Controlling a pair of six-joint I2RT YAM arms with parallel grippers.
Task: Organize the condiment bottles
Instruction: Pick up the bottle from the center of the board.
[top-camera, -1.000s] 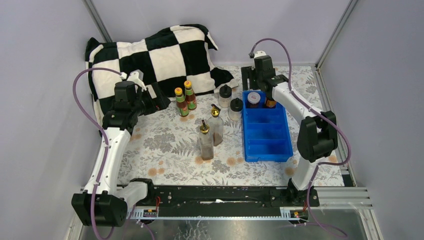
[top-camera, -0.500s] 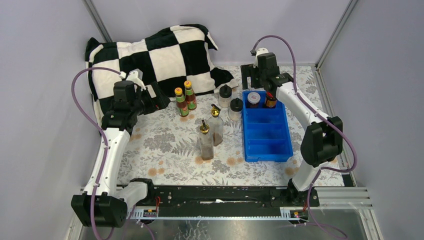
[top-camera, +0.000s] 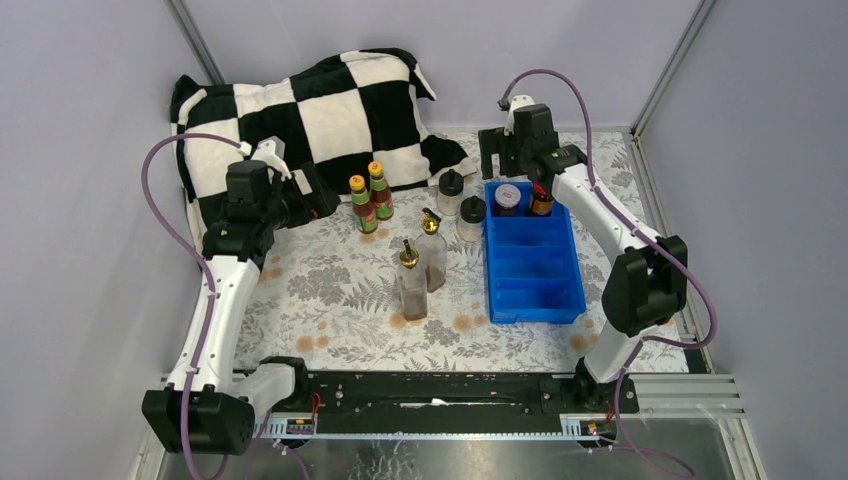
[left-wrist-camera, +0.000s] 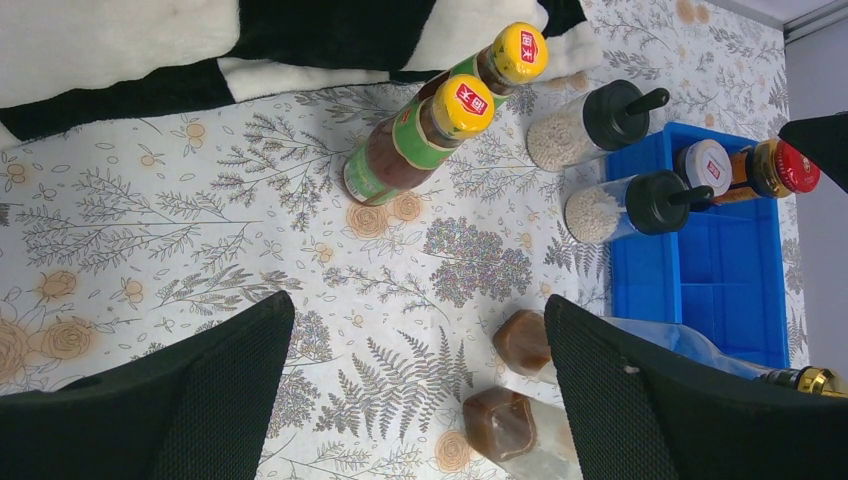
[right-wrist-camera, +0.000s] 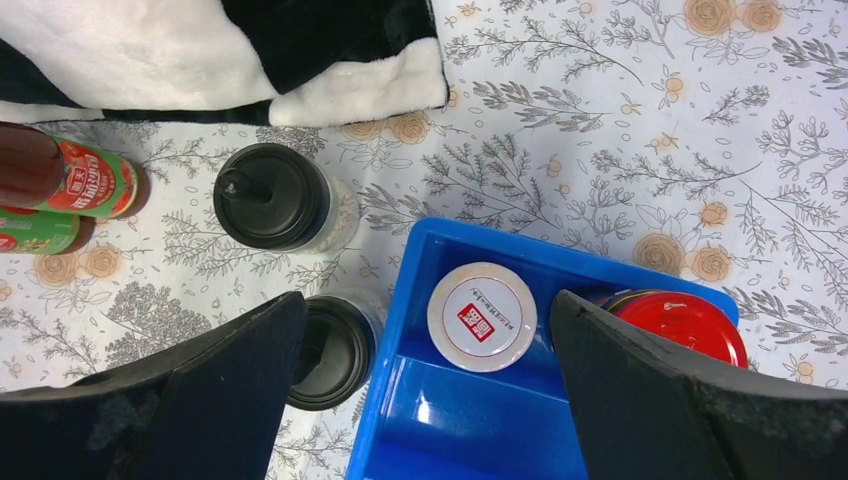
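Two orange-capped sauce bottles (top-camera: 368, 198) (left-wrist-camera: 420, 135) stand side by side near the blanket. Right of them are two black-capped shakers (top-camera: 461, 205) (left-wrist-camera: 590, 125) (right-wrist-camera: 275, 197), next to the blue tray (top-camera: 533, 280) (right-wrist-camera: 480, 410). Two gold-spouted clear bottles (top-camera: 421, 265) (left-wrist-camera: 525, 343) stand mid-table. In the tray's far compartment sit the white-lidded jar (top-camera: 508, 197) (right-wrist-camera: 482, 316) and the red-lidded jar (top-camera: 541, 202) (right-wrist-camera: 680, 325). My right gripper (top-camera: 508, 155) (right-wrist-camera: 425, 390) hangs open above that compartment, holding nothing. My left gripper (top-camera: 312, 195) (left-wrist-camera: 420, 390) is open and empty, left of the sauce bottles.
A black-and-white checked blanket (top-camera: 310, 115) (right-wrist-camera: 220, 50) is piled at the back left. The tray's three nearer compartments (left-wrist-camera: 700, 290) hold nothing. Grey walls and a metal frame (top-camera: 660, 80) close in the table.
My right gripper opened wider and rose back off the red-lidded jar, which stays in the tray. The left arm has not moved.
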